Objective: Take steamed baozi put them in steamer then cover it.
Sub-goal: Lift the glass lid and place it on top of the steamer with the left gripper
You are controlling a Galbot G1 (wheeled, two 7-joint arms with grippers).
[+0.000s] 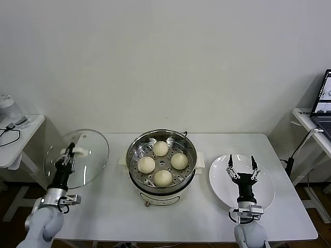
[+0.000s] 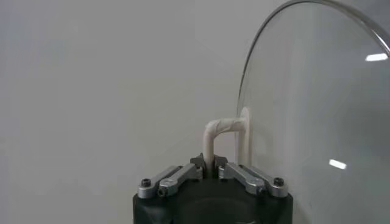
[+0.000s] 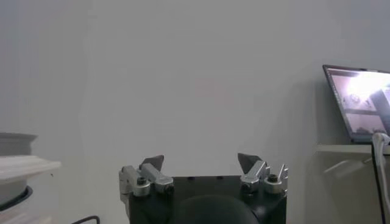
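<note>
Your left gripper (image 1: 68, 154) has its jaws clamped on the cover (image 1: 88, 155) handle, lid upright; your right gripper (image 1: 241, 165) jaws stand apart over the plate (image 1: 266, 191).

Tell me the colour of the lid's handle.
Cream-white; the handle of the cover, clamped by the left gripper, shows best in the left wrist view.

Four steamed baozi (image 1: 160, 148) (image 1: 179, 160) (image 1: 146, 165) (image 1: 163, 177) there, one steamer (image 1: 135, 178), one glass cover (image 1: 93, 150), one white plate (image 1: 220, 181), one laptop (image 1: 323, 106), all around one worktop (image 1: 114, 217), and two hands: left hand (image 1: 66, 155), right hand (image 1: 241, 166).
</note>
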